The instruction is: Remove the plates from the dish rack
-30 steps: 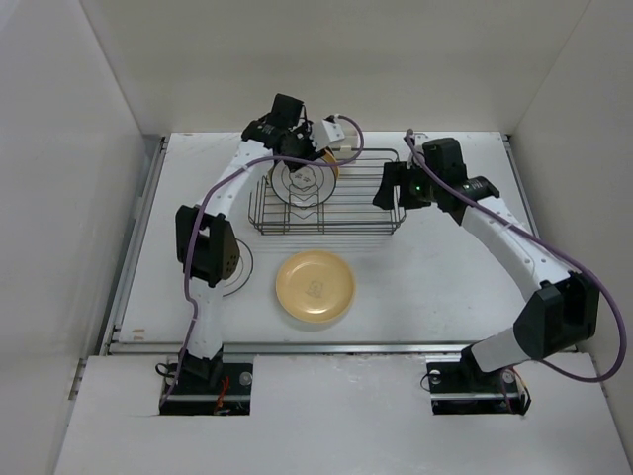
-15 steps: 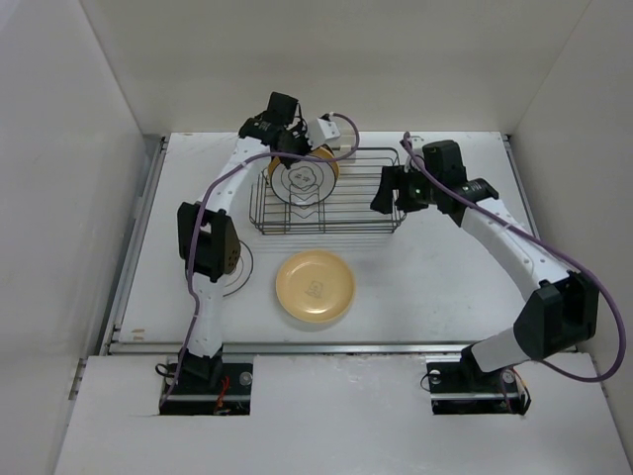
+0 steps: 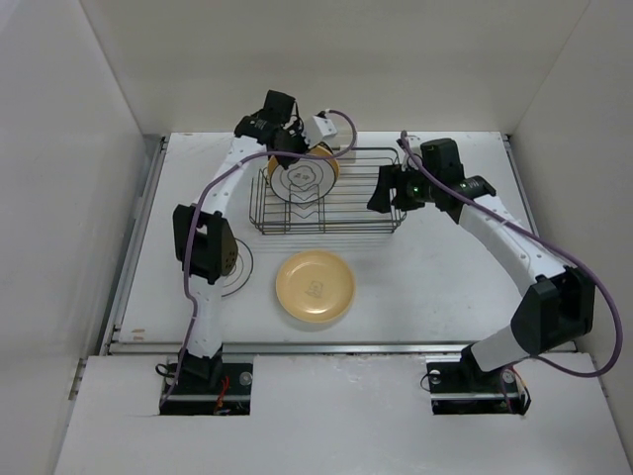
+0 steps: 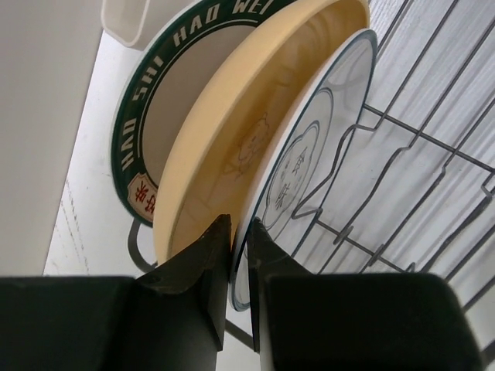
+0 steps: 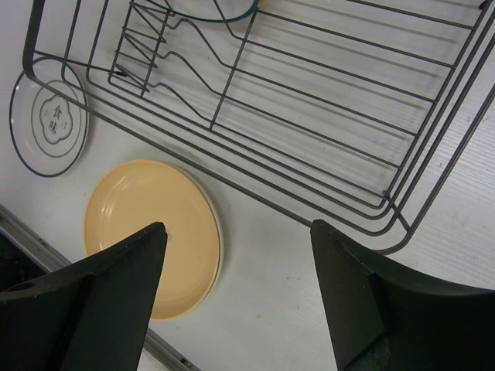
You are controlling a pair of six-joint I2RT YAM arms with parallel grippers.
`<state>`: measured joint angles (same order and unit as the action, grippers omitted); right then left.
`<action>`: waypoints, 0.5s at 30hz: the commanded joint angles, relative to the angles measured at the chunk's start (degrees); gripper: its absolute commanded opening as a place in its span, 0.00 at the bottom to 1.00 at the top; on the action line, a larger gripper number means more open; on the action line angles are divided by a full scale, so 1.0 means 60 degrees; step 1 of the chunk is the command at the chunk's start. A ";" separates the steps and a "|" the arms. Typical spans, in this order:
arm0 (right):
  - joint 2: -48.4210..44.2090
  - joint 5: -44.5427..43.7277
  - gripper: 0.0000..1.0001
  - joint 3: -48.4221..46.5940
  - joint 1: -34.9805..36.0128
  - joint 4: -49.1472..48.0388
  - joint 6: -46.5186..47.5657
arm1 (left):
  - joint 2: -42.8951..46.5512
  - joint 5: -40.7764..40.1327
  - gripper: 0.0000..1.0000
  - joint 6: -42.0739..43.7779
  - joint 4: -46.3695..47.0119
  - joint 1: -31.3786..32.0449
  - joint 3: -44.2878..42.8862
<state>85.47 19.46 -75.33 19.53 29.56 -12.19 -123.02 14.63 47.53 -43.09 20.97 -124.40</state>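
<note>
The dish rack (image 3: 341, 198) stands at mid-table and holds three upright plates at its left end. In the left wrist view these are a white plate with a dark line drawing (image 4: 309, 154), a yellow-orange plate (image 4: 224, 139) behind it and a green-lettered plate (image 4: 143, 116) at the back. My left gripper (image 3: 287, 146) reaches down from the back; its jaws (image 4: 238, 226) are shut on the line-drawn plate's rim. My right gripper (image 3: 384, 193) hovers open and empty at the rack's right end; the right wrist view (image 5: 240, 255) shows its jaws spread wide.
A yellow-orange plate (image 3: 315, 285) lies flat in front of the rack and also shows in the right wrist view (image 5: 151, 232). A white line-drawn plate (image 5: 48, 120) lies at the front left, partly under the left arm. A cream plastic piece (image 4: 124, 19) sits on the rack's back edge.
My left gripper has shifted slightly toward the back left at the plates. My right gripper has drifted a little left at the rack's right end.
</note>
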 commanded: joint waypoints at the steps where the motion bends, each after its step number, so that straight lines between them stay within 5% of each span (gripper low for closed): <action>1: 0.0022 0.0300 0.81 -0.0526 -0.0003 -0.0254 0.0127 | 0.1401 0.0066 0.00 -0.0758 0.0063 -0.0082 -0.0522; 15: -0.0255 0.0198 0.81 -0.0249 -0.0003 -0.0254 0.0039 | 0.2688 -0.1528 0.00 -0.1459 0.0473 -0.0082 -0.0346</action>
<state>85.65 19.99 -75.61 19.53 29.58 -12.21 -112.46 9.30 42.28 -43.75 20.51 -124.44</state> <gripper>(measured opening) 0.808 0.054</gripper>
